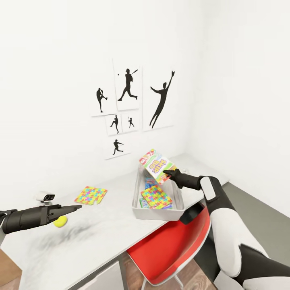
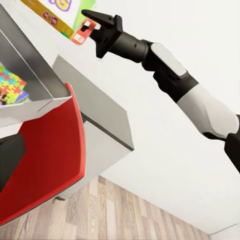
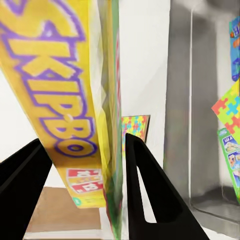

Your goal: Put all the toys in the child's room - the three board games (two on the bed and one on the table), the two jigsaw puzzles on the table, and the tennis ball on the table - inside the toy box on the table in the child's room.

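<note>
The right tool (image 1: 167,174) is clamped on a Skip-Bo box (image 1: 158,165), held tilted above the grey bin's (image 1: 158,214) far end. Best lower it flat onto the puzzle (image 1: 156,197) inside before letting go — a high drop may bounce out. Left tool (image 1: 76,208) — cannot tell its state — hovers beside the ball (image 1: 61,221) on the tabletop (image 1: 100,237).

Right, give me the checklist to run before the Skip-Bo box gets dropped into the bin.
1. Grip on the Skip-Bo box: the right tool is shut on it, a finger on each face in the right wrist view. Ok.
2. Box over the bin: it hangs tilted above the far end. Ok.
3. Room in the bin: a puzzle and other boxes already lie inside; depth left, cannot tell.
4. Left tool clear of the bin: off to the side near the ball. Ok.
5. Toys left out: ball and second puzzle on the desk. Ok for this drop.
</note>
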Robot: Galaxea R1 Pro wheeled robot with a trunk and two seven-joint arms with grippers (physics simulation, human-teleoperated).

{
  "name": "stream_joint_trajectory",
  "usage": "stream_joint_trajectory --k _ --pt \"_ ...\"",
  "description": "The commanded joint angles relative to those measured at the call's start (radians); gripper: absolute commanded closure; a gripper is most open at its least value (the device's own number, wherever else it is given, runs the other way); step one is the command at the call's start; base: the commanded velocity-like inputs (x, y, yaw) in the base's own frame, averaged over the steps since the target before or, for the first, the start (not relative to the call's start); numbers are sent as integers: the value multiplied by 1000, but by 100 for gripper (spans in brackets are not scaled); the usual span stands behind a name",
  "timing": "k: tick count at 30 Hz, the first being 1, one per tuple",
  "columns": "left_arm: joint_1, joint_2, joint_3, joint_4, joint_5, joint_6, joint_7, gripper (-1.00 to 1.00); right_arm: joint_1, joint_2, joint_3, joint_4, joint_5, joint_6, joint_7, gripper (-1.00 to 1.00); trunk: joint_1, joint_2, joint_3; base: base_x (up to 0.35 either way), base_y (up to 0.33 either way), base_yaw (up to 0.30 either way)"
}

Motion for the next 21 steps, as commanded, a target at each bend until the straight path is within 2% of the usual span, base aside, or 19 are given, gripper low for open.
stream_joint_trajectory --k 1,10,12,13,15,18,21 --pt "-1 1 0 0 0 10 -4 -100 -2 2 -12 3 3 0 5 100 1 -2 -2 0 43 0" --pt "-1 1 0 0 0 10 -3 -100 -3 5 -21 11 -5 -15 -3 100 1 -2 -2 0 85 0" --pt "-1 1 0 0 0 10 -2 -100 -3 21 -20 11 -4 -16 -7 100 1 -2 -2 0 8 0" --pt "-1 2 0 0 0 10 -2 -100 -3 45 -23 11 -4 -17 -20 100 1 -2 -2 0 3 0" --pt "-1 2 0 0 0 10 -3 -100 -3 67 -39 11 -4 -17 -65 100 1 -2 -2 0 4 0" --pt "-1 2 1 0 0 10 -3 -100 -3 88 -93 11 -15 -17 -160 100 1 -2 -2 0 40 0" --pt "-1 2 1 0 0 10 -4 -100 -3 93 -138 12 -53 -16 -278 100 1 -2 -2 0 19 0"
